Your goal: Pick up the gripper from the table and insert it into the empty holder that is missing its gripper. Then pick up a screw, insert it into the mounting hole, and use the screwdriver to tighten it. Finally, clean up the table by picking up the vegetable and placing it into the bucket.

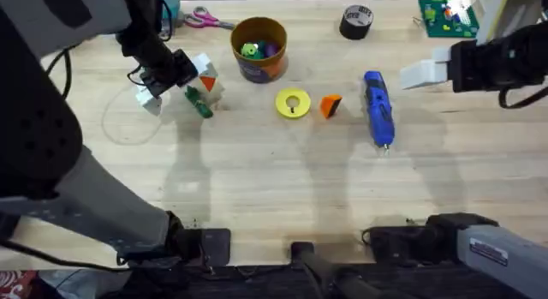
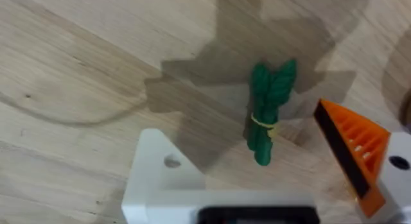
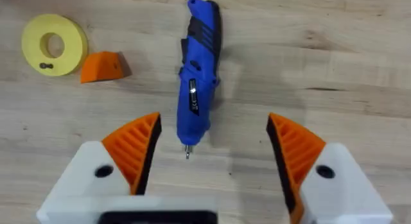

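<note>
The orange wedge (image 1: pixel 330 105) lies on the surface (image 1: pixel 274 179) beside the yellow disc (image 1: pixel 292 104). Our right end effector (image 3: pixel 212 153) hovers released over the screwdriver (image 3: pixel 198 70). The wedge looks light, stiff, slippery; we judge its flat sides the best hold.

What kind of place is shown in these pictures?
Probably a robotics lab or workshop bench: a wooden table with a blue electric screwdriver, a black roll of tape, a green circuit board, and a small orange wedge beside a yellow disc.
</note>
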Controlling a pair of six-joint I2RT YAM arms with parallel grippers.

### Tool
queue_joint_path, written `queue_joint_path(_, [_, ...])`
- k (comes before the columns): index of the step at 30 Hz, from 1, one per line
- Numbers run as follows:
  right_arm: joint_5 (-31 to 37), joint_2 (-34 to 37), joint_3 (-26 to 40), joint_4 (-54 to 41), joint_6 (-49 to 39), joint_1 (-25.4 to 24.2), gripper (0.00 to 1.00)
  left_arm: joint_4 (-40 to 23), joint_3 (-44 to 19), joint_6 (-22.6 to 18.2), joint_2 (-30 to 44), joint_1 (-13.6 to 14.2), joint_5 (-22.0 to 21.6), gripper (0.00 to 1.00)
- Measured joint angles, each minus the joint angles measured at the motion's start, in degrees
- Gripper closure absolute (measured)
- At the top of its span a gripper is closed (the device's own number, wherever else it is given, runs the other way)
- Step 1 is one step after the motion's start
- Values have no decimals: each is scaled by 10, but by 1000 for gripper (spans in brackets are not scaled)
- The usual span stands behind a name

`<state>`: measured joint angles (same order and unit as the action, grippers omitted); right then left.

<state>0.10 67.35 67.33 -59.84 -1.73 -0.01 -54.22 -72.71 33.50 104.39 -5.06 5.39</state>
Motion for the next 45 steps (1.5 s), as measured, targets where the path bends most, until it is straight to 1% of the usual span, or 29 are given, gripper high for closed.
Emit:
queue_joint_path(1, [0, 0, 0, 0, 0, 0, 5, 0, 0, 0, 4, 0, 0, 5])
queue_joint_path(5, [0, 0, 0, 0, 0, 0, 5, 0, 0, 0, 17, 0, 0, 61])
queue_joint_path(7, [0, 0, 0, 0, 0, 0, 4, 0, 0, 1, 19, 0, 0, 125])
queue_joint_path(10, [0, 0, 0, 0, 0, 0, 4, 0, 0, 2, 19, 0, 0, 272])
queue_joint_path(12, [0, 0, 0, 0, 0, 0, 4, -1, 0, 3, 18, 0, 0, 462])
queue_joint_path(14, [0, 0, 0, 0, 0, 0, 5, -2, 0, 0, 18, 0, 0, 746])
queue_joint_path(15, [0, 0, 0, 0, 0, 0, 4, -2, 0, -1, 19, 0, 0, 919])
queue_joint_path(16, [0, 0, 0, 0, 0, 0, 5, -2, 0, -2, 19, 0, 0, 972])
queue_joint_path(17, [0, 0, 0, 0, 0, 0, 5, -2, 0, -3, 19, 0, 0, 988])
queue_joint_path(28, [0, 0, 0, 0, 0, 0, 4, -2, 0, -2, 18, 0, 0, 988])
queue_joint_path(32, [0, 0, 0, 0, 0, 0, 4, -3, 0, -2, 3, 0, 1, 988])
queue_joint_path(35, [0, 0, 0, 0, 0, 0, 5, -12, 0, -2, -37, 0, 2, 988])
queue_joint_path(40, [0, 0, 0, 0, 0, 0, 4, -43, 0, -2, -137, 0, 5, 988])
queue_joint_path(45, [0, 0, 0, 0, 0, 0, 5, -65, 0, -21, -234, 0, 7, 988])
